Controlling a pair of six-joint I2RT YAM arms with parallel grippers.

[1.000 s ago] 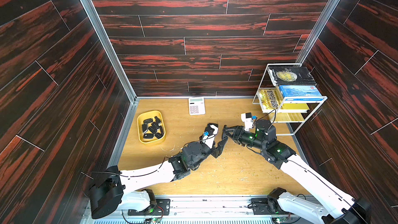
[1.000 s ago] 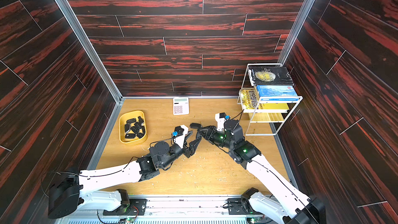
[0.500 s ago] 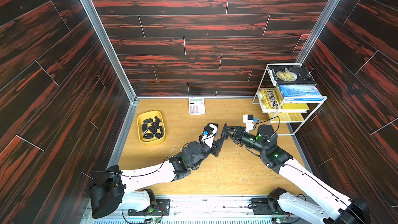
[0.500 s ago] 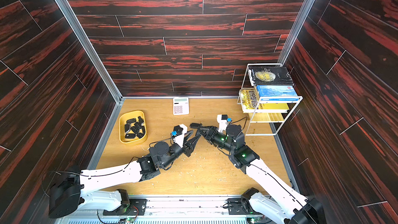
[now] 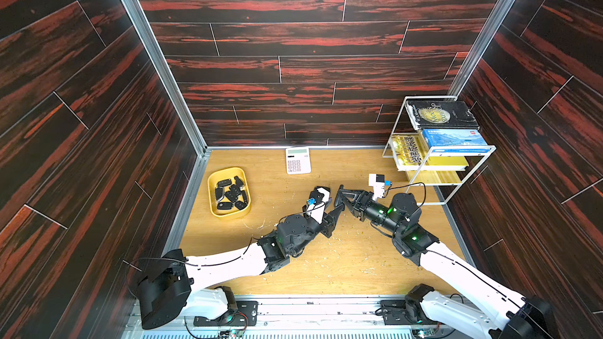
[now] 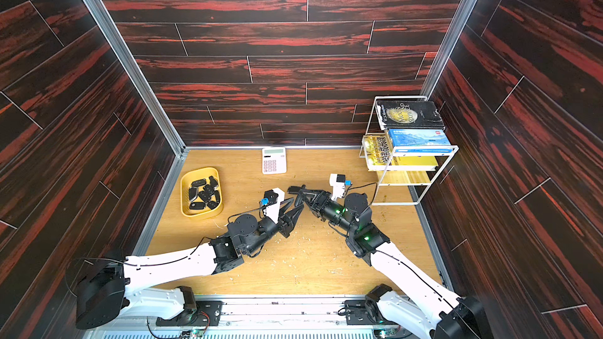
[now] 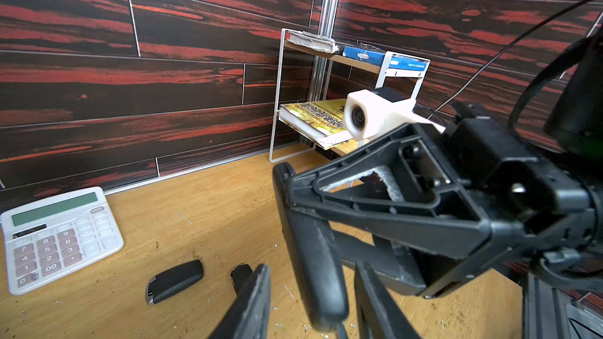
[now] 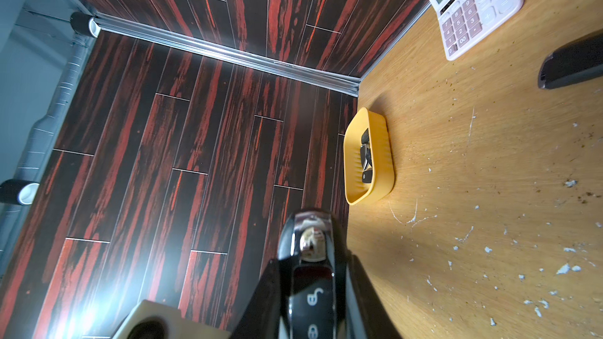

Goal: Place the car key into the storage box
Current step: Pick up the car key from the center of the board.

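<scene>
- Right gripper (image 8: 310, 275): clamped on the car key (image 8: 310, 252), with the button end between its jaws and the chrome end projecting sideways.
- Left gripper (image 7: 311, 267): its fingers flank the key's free end. Whether they pinch it cannot be told.
- Key's long axis: lies crosswise to the right gripper's line, with one end in the left gripper's gap, above mid-table.
- Storage box (image 5: 210, 194): well apart, on the robot's left, with other keys inside. The left arm is nearer and is probably the one to carry the key.
</scene>
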